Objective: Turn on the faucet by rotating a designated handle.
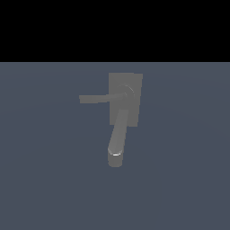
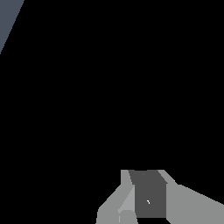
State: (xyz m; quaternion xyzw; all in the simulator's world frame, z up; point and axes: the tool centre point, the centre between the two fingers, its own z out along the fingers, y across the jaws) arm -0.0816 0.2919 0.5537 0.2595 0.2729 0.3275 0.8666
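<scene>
The faucet (image 1: 125, 98) is a matte grey fixture with a flat rectangular back plate, a round hub and a thick rounded spout (image 1: 117, 139) reaching toward the camera. The handle (image 1: 96, 98) is a thin flat bar pointing from the hub toward the exterior view's left, and nothing touches it. My gripper (image 2: 145, 175) shows only in the wrist view, as two pale grey fingers (image 2: 126, 192) standing apart with a darker shaded face between them. It holds nothing. The faucet is out of the wrist view, and the arm is out of the exterior view.
A flat blue-grey floor (image 1: 45, 170) surrounds the faucet, with black void beyond its far edge. The wrist view is almost all black, with a sliver of that floor (image 2: 8, 17) in one corner.
</scene>
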